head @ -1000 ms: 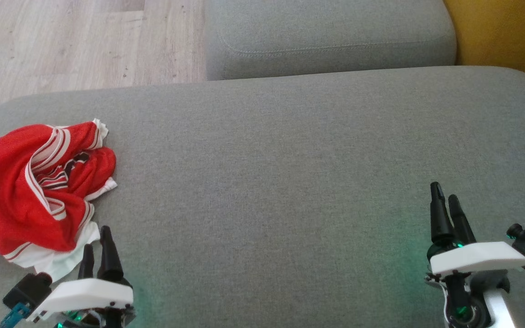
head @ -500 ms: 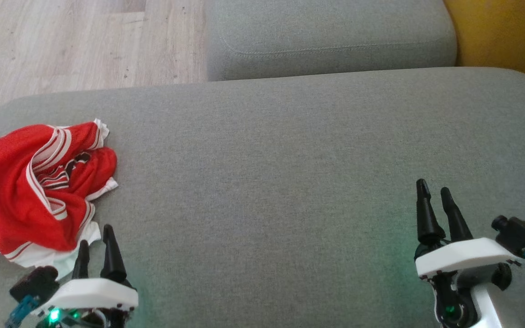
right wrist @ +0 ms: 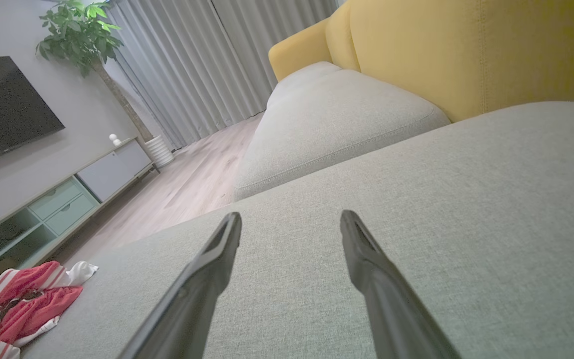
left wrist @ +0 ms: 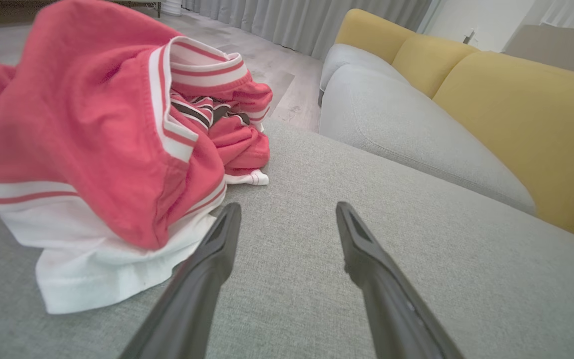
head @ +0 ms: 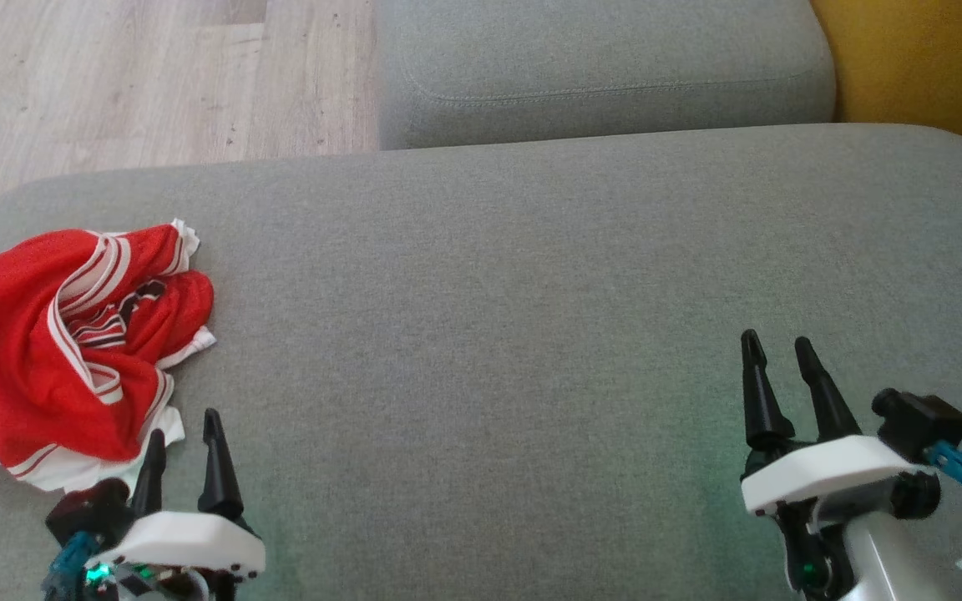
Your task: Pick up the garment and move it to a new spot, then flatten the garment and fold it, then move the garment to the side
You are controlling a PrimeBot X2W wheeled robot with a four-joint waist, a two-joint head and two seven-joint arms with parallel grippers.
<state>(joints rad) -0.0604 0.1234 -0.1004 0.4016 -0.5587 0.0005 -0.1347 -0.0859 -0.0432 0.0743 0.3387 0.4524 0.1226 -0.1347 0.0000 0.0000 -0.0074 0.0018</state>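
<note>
A crumpled red garment (head: 55,351) with white stripes and a white hem lies bunched at the left end of the grey cushion (head: 531,292). My left gripper (head: 182,426) stands open just right of and below the white hem, with nothing between its fingers. Up close in the left wrist view, the garment (left wrist: 97,134) rises at the left and the left gripper (left wrist: 287,212) points past its edge. My right gripper (head: 775,346) is open over bare cushion at the lower right. From the right wrist, the right gripper (right wrist: 291,219) shows open and the garment (right wrist: 18,304) lies far left.
A second grey cushion (head: 606,71) lies beyond the first, with a yellow sofa back (head: 924,58) at the right. Wooden floor (head: 139,75) lies past the cushion's left and far edge. A TV cabinet (right wrist: 68,199), a plant and curtains stand across the room.
Both grippers have stayed open. The right gripper has drifted left; the left one has shifted slightly right. The garment has not moved.
</note>
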